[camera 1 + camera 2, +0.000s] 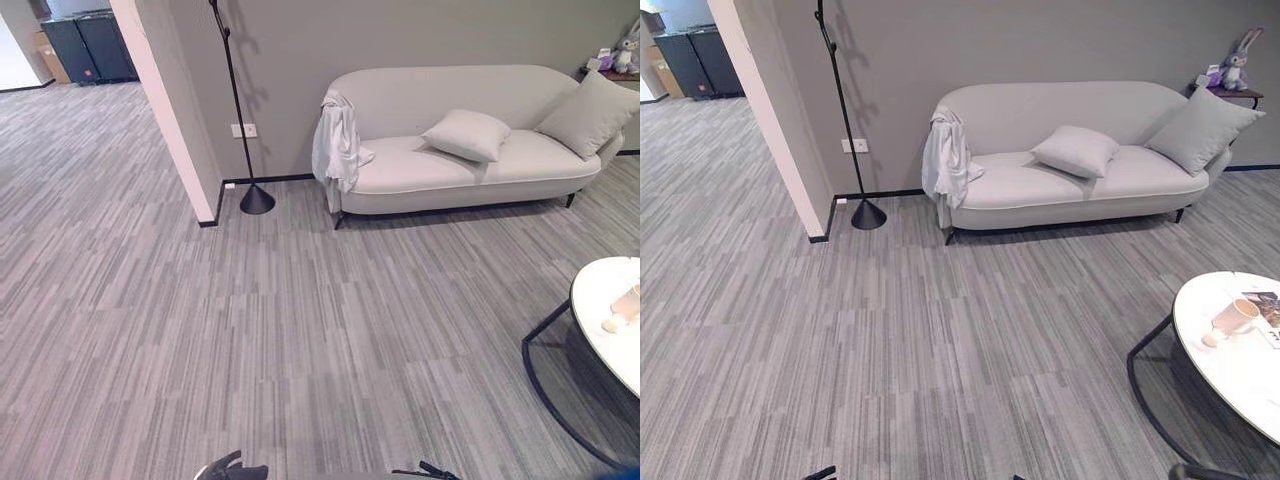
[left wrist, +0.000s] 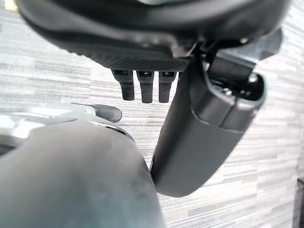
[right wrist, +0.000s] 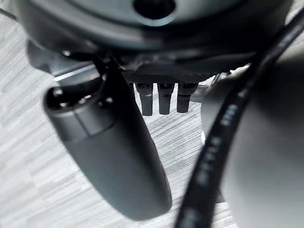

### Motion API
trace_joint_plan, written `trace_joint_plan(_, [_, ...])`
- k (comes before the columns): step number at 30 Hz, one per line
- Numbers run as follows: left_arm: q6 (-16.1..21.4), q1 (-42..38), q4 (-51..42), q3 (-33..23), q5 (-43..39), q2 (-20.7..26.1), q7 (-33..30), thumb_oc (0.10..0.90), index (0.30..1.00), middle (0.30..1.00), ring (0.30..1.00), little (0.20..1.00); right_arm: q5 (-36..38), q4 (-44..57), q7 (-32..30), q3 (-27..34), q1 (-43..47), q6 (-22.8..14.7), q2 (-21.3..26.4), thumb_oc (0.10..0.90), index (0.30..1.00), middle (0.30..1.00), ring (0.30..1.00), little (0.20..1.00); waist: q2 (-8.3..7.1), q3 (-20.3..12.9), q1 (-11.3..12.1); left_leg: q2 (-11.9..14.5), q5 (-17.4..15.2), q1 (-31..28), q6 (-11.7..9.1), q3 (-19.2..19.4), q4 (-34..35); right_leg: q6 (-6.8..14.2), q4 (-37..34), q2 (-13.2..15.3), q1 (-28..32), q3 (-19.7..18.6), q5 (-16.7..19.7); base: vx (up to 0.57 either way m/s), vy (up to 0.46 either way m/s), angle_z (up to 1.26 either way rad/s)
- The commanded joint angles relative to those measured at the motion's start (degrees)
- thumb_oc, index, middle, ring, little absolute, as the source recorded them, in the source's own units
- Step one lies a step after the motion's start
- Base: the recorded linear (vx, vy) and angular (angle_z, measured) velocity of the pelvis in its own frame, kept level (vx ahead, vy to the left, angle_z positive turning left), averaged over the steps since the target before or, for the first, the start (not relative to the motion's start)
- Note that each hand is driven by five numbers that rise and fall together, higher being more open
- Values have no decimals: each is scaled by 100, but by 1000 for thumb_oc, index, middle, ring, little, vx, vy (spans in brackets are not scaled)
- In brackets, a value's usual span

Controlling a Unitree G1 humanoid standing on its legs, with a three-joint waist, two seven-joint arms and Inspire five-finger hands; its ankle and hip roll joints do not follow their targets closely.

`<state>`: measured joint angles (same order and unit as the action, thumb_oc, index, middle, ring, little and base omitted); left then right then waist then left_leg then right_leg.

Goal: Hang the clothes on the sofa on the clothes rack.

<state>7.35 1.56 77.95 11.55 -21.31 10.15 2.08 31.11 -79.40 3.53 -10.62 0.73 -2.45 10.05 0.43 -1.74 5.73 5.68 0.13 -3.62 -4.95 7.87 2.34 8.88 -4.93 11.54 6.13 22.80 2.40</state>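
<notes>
The white garment (image 1: 337, 143) draped over the sofa (image 1: 470, 160) arm looks light and limp (probably best gathered at the top); both hands (image 2: 142, 85) (image 3: 164, 97) hang straight-fingered, empty.

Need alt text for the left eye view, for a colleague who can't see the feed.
A white garment hangs over the left arm of a light grey sofa carrying two cushions. A black clothes rack stands just left of it, and a round white table sits at the right edge.

Even, soft room light — faint shadow under the sofa (image 1: 470, 165); wrist views blurred up close.
</notes>
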Motion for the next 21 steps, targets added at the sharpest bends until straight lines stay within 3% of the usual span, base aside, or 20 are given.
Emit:
trace_joint_plan(1, [71,-178,364,307,662,-186,74,800,900,900,900,900,-178,-125,38,57,320,-33,-6,800,900,900,900,900,-183,294,-78,-411,-28,162,346,-286,266,-147,246,-50,68,-235,-220,24,85,0])
trace_joint_plan(7, [80,-183,356,471,830,-170,-2,800,900,900,900,900,399,-261,-76,676,326,-94,109,800,900,900,900,900,-42,480,-236,-591,-93,213,483,-325,266,-45,836,200,-201,-294,-260,8,112,0])
trace_joint_plan(8, [72,-172,350,535,878,-182,-3,800,900,900,900,900,556,-304,-92,819,315,-106,142,800,900,900,900,900,25,547,-294,-646,-120,176,544,-346,266,-27,1268,318,-341,-363,-321,-4,284,5])
trace_joint_plan(9, [77,-183,305,641,897,-183,2,800,900,900,900,900,723,-329,-91,936,316,-87,162,800,900,900,900,900,123,723,-443,-752,-155,56,668,-393,266,7,2224,532,-724,-585,-54,-10,238,7])
trace_joint_plan(11, [76,-188,305,641,897,-184,2,800,900,900,900,900,723,-329,-91,938,321,-86,164,800,900,900,900,900,124,707,-435,-753,-139,86,674,-385,266,7,2217,532,-755,-594,-32,-18,152,12])
trace_joint_plan(12, [64,-258,352,785,1037,-168,10,800,900,900,900,900,773,-307,-97,905,331,-63,141,800,900,900,900,900,222,976,-645,-786,-196,-58,777,-378,266,-3,3154,571,-1246,-961,290,1,188,3])
trace_joint_plan(13, [45,-262,409,825,1107,-173,36,800,900,900,900,900,811,-294,-47,841,317,-40,98,800,900,900,900,900,260,1050,-687,-747,-238,-103,786,-281,266,12,3466,572,-1499,-1044,314,80,198,-10])
trace_joint_plan(14, [-1,-268,468,864,1213,-167,88,800,900,900,900,900,892,-502,84,822,313,75,86,800,900,900,900,900,223,1063,-763,-723,-336,-207,753,-197,266,-79,3514,456,-1685,-1047,80,118,49,-24])
trace_joint_plan(16, [25,-299,449,826,1149,-134,99,800,900,900,900,900,1086,-611,102,867,307,76,123,800,900,900,900,900,214,1057,-813,-719,-397,-266,704,-151,266,-137,3059,188,-1840,-1012,-66,136,-19,-37])
trace_joint_plan(17, [25,-299,449,826,1149,-134,99,800,900,900,900,900,1086,-611,102,867,307,76,123,800,900,900,900,900,219,1053,-812,-714,-397,-263,703,-151,266,-138,3049,183,-1839,-1010,-60,228,-88,-40])
trace_joint_plan(18, [63,-440,359,840,1050,-109,80,800,900,900,900,900,1024,-624,72,905,325,60,223,800,900,900,900,900,160,1080,-920,-766,-550,-340,653,-146,266,-153,2205,-55,-1962,-908,3,239,-119,-24])
trace_joint_plan(21, [112,-681,219,1055,1137,-173,17,800,900,900,900,900,895,-844,-43,944,396,85,300,800,900,900,900,900,79,1119,-1089,-804,-830,-604,559,-174,266,21,728,-57,-2221,-804,586,324,-123,-17])
